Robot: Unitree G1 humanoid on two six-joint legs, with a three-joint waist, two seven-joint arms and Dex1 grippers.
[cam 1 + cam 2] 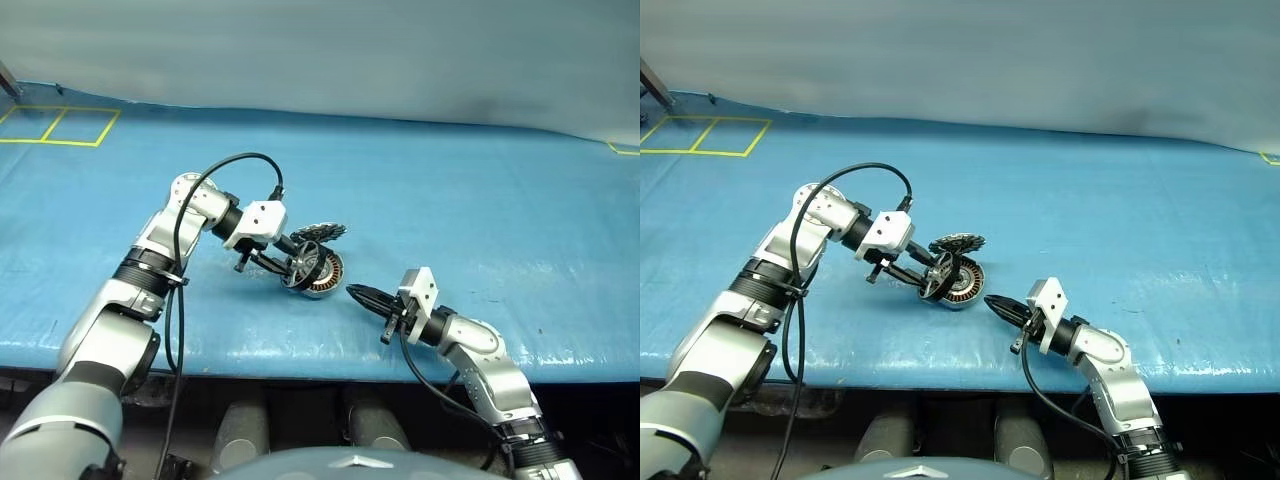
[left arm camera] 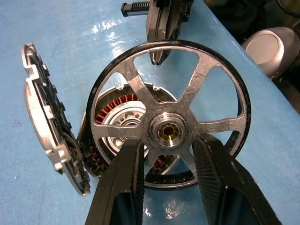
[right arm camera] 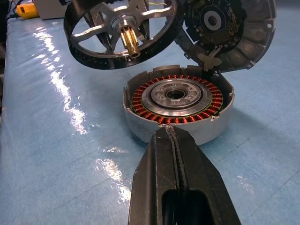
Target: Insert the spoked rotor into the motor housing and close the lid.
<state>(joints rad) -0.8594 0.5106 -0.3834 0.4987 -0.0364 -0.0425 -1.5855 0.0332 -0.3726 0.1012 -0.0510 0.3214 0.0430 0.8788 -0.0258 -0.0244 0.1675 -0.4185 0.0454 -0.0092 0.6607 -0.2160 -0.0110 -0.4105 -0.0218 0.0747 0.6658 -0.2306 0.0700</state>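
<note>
Rotor held over the open housing — not yet seated.

Nearest you, the right gripper has its fingers pressed together on nothing, tips just short of the housing on the blue table. Above the housing, your left gripper pinches the rotor by the spokes beside its hub, tilted, clear of the windings. Behind, the lid stands open — hinged at the housing's far edge.
</note>
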